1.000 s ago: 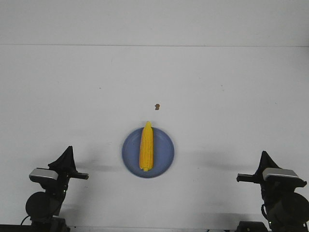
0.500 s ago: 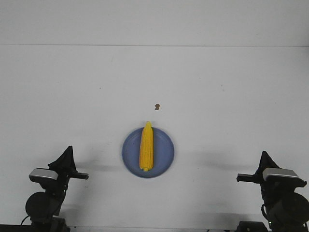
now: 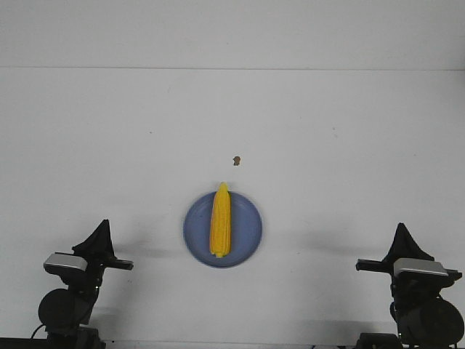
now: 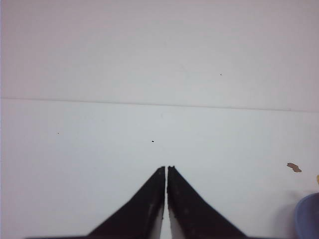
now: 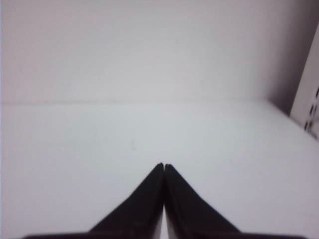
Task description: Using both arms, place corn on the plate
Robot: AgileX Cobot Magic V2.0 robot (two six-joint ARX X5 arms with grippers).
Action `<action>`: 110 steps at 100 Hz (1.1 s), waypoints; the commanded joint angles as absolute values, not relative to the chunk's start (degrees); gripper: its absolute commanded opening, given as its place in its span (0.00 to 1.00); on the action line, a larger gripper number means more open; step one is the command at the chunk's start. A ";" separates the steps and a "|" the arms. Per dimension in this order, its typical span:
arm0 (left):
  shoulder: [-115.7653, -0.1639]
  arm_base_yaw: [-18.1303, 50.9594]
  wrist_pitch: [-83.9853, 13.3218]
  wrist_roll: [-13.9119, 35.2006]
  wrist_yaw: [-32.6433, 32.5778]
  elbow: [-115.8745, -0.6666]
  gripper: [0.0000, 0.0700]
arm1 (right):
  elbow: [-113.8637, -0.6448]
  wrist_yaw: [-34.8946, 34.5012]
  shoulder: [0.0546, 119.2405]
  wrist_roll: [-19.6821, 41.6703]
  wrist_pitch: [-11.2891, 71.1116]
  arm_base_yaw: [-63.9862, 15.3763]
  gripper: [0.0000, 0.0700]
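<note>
The yellow corn [image 3: 221, 219] lies on the periwinkle-blue plate [image 3: 248, 231] in the middle front of the table, its pointed end toward the back. My left gripper [image 3: 102, 227] is shut and empty at the front left, well clear of the plate. My right gripper [image 3: 400, 231] is shut and empty at the front right. In the left wrist view the shut gripper [image 4: 166, 168] points over bare table, and the plate's rim [image 4: 308, 215] shows at the frame edge. In the right wrist view the shut gripper [image 5: 164, 165] faces bare table.
A tiny brown speck [image 3: 236, 160] lies on the table just behind the plate; it also shows in the left wrist view [image 4: 294, 167]. A white wall rises behind the table. A perforated rail [image 5: 309, 94] stands at the table's right edge.
The right arm has shifted slightly, its camera block a little lower and further left. The corn, plate and left arm have not moved.
</note>
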State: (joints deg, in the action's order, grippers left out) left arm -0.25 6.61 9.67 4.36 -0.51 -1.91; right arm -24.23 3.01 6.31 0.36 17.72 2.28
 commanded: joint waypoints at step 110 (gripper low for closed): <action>-0.19 6.55 10.39 3.92 -0.64 -0.82 0.02 | -0.71 -0.01 0.08 0.19 -6.42 2.22 0.00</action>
State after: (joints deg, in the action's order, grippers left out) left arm -0.25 6.61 9.74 4.36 -0.51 -1.93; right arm -0.82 -0.05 0.10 0.01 -5.69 2.26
